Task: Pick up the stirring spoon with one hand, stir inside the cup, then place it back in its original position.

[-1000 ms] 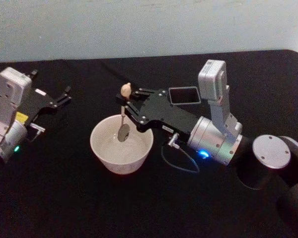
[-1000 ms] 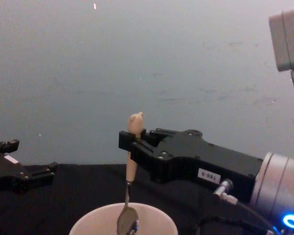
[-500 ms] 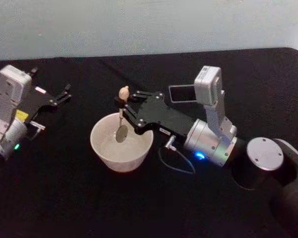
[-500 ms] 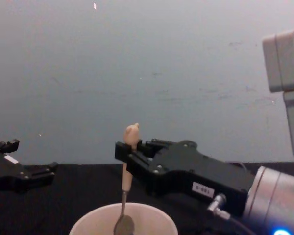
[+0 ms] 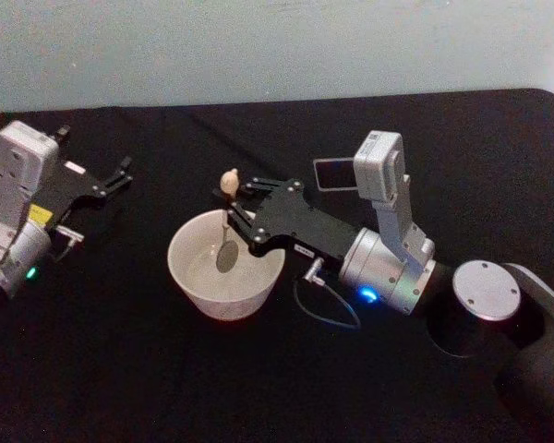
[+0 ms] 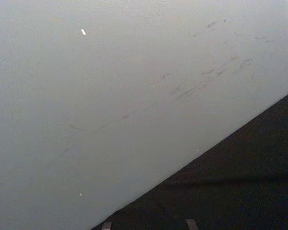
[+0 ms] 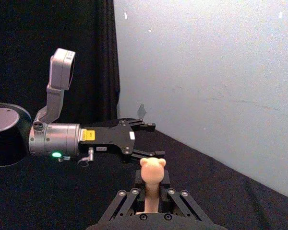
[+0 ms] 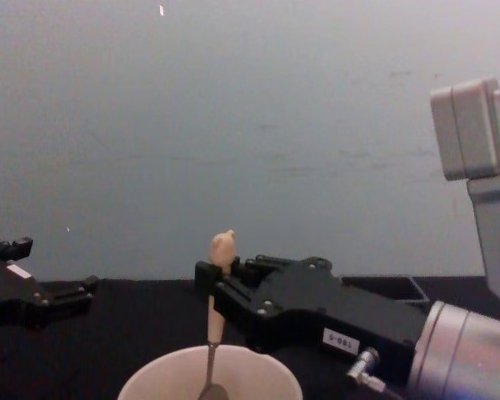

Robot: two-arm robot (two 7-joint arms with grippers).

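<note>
The stirring spoon (image 5: 227, 217) stands upright, its beige animal knob (image 8: 222, 246) on top and its small bowl down inside the cup (image 5: 186, 273). My right gripper (image 5: 236, 212) is shut on the beige handle just under the knob, reaching in from the right above the cup's rim (image 8: 262, 365). In the right wrist view the knob (image 7: 152, 167) sticks up between the gripper's fingers (image 7: 130, 200). The dark square holder (image 5: 335, 173) stands behind the right arm, to the cup's right, and shows in the chest view as the holder (image 8: 396, 288). My left gripper (image 5: 92, 153) rests open at the far left.
The black table (image 5: 120, 369) runs to a pale wall behind. The right arm's body (image 5: 388, 268) and round base (image 5: 485, 291) take up the right side. The left arm (image 7: 86, 139) lies parked on the table's left part.
My right gripper has lowered with the spoon and drawn slightly left; the spoon's bowl has sunk a little deeper into the cup. The left arm has not moved.
</note>
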